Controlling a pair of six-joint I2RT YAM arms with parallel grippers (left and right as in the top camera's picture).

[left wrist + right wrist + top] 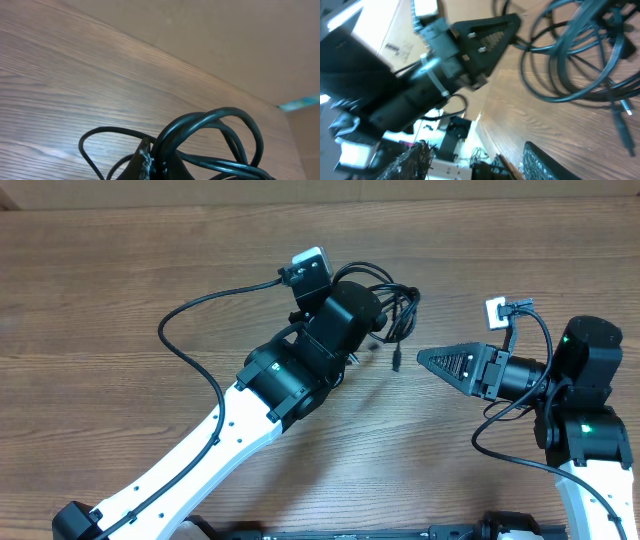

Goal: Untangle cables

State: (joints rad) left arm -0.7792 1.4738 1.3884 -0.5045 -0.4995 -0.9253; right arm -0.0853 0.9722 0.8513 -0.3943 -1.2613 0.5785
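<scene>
Overhead, the left pincer is hidden beneath its own arm. The cables show as a black tangle bunched just beyond that arm's end, on the side facing the right pincer. One loose plug end hangs out of the tangle over the strip of bare tabletop between the two pincers. It sits just in front of the right one's tip and does not appear to touch it.

From the left wrist camera, the left pincer comes to a single narrow point with several loops rising right against it. It looks clamped on the cables, though the frame's lower edge cuts off the contact itself. Past those loops the wood runs to its far edge, where a tan wall begins.

The right pincer is rolled on its side. Its wrist view shows both fingers spread wide at the bottom of the frame with nothing between them, and the tangle lies ahead, apart from them. That view is blurred and tilted, so single cords cannot be traced through the knot.

Wide bare wood lies on the outer side of the left pincer and ahead of both, toward the far edge.
</scene>
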